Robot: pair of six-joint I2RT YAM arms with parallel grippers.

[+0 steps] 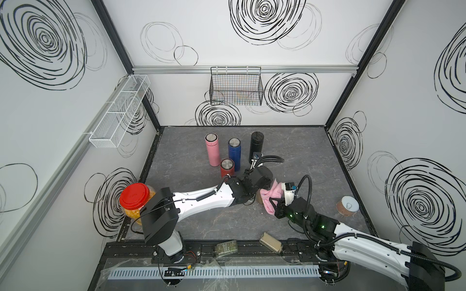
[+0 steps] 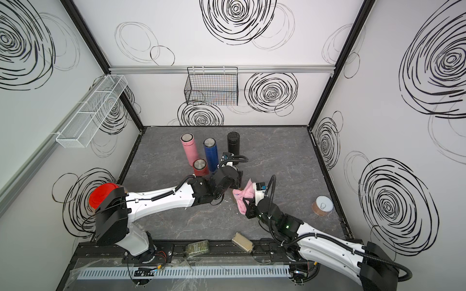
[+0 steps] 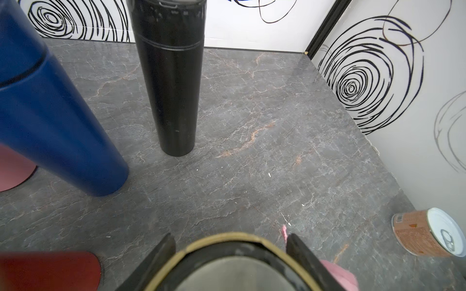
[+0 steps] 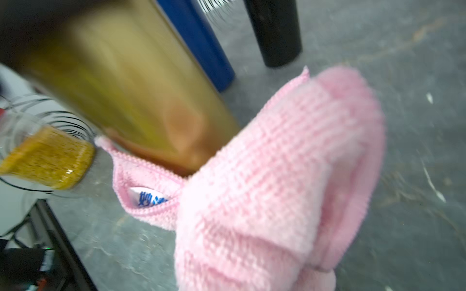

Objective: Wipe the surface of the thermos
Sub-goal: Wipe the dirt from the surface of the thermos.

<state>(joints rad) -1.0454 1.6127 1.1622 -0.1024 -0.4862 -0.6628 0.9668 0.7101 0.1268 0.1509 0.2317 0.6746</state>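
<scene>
Currently I have left end effector [image 3: 229, 240] clenched round gold thermos [image 4: 126, 83] near worktop [image 1: 201, 219] centre, likely bracing it against push; right end effector [image 1: 274, 201] grasps pink cloth [image 4: 277, 176], bunched against thermos side so wiping can proceed.

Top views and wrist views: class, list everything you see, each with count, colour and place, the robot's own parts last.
gold thermos: 1, gold, in the left hand
pink thermos: 1, pink, back middle
blue thermos: 1, blue, beside pink
black thermos: 1, black, right of blue
red thermos: 1, red, before blue
pink cloth: 1, pink, in the right hand
jar: 1, red lid, yellow contents, table's left edge
can: 1, brown, white lid, table's right
spice jars: 2, clear, front edge
white mesh basket: 1, white, left wall
black wire basket: 1, black, back wall
left hand: 1, black, shut on gold thermos
right hand: 1, black, shut on pink cloth
</scene>
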